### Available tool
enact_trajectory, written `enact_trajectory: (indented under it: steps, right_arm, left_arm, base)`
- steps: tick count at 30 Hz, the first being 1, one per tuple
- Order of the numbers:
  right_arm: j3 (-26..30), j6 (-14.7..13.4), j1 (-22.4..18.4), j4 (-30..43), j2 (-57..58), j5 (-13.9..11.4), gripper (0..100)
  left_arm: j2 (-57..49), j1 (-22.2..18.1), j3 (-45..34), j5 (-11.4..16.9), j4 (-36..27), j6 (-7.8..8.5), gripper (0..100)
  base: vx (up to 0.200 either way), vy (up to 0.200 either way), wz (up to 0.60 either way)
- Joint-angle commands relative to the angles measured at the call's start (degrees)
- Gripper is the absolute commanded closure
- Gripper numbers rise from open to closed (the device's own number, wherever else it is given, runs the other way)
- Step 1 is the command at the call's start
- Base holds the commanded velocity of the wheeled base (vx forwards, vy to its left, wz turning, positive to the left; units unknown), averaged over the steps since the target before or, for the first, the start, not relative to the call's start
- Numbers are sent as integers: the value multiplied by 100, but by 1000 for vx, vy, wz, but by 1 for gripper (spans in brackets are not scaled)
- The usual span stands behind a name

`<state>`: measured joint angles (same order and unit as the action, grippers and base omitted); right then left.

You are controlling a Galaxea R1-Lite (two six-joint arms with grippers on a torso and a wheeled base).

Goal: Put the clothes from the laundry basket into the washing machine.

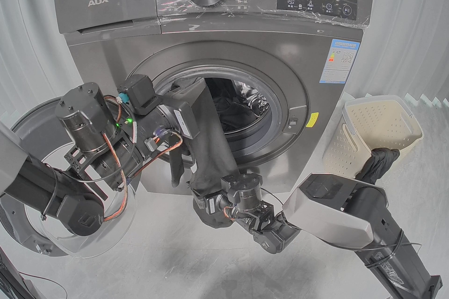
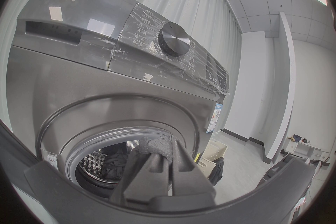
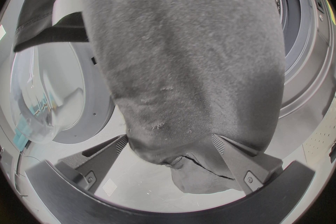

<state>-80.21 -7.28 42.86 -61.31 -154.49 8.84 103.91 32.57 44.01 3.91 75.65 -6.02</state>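
Currently loading: dark garment [image 1: 211, 141] hangs at the left rim of the washing machine [image 1: 299, 75] mouth, top pinched in my left gripper [image 2: 168, 144]; my right gripper [image 3: 169, 142] gapes around its low near end. Next, I judge: lift that tail into the drum [image 1: 248, 101].

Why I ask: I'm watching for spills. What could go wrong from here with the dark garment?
1. The dark garment, pinched by the left gripper at the drum opening, hangs mostly outside; released now, it would likely slide to the floor.
2. The right gripper sits open around its lower end, so a lift might lose the fabric.
3. Another cloth draped over the rim of the laundry basket could slip off.
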Motion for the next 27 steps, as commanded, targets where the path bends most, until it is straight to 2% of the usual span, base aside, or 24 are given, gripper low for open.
enact_trajectory:
  steps: [1,10,11,19,23,27]
  right_arm:
    - [-21,-2,-32,-13,-20,4,0]
    - [-170,-2,56,-48,-116,4,0]
    - [-232,-2,56,-66,-178,4,100]
    - [-188,-19,20,-118,-160,13,100]
    - [357,7,47,-435,156,13,100]
    - [1491,192,56,-725,877,-75,100]
  left_arm:
    - [-3,3,-15,4,2,-4,100]
    - [-3,3,-15,4,11,-22,100]
    - [-3,3,-33,4,11,-57,100]
    - [-3,-32,-77,4,28,-101,100]
    - [15,-49,-77,4,28,-92,100]
    - [33,-76,-77,-5,28,-83,100]
  base:
    - [0,0,0]
    - [0,0,0]
    - [0,0,0]
    - [0,0,0]
    - [0,0,0]
    - [0,0,0]
